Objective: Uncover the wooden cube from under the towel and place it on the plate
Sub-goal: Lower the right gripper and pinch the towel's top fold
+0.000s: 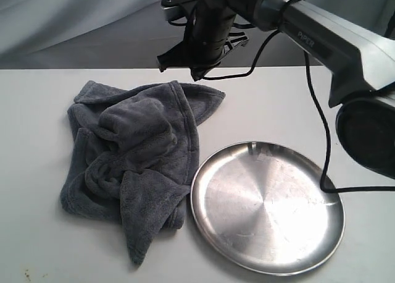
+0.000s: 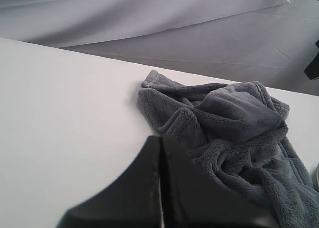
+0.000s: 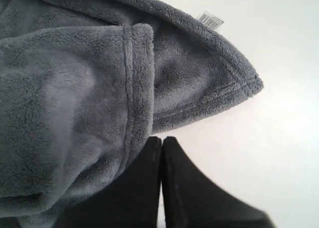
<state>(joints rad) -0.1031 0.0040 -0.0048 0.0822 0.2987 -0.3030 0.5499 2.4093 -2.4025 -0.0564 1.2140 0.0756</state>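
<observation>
**Peel the towel**

My right fingers [image 3: 142, 183] and left fingers [image 2: 134, 188] are both closed, empty. The cube is hidden under the towel [image 1: 133, 159], beside the plate [image 1: 271, 215]. I'd open the right, pinch the corner below, lift slowly.

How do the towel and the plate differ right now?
The towel is dark grey, fluffy and matte; the plate is shiny silver metal. The towel lies crumpled in humped folds; the plate lies flat and round. The towel's folds hide whatever is under them, with no cube showing; the plate holds nothing. Both rest side by side on the white table.
</observation>
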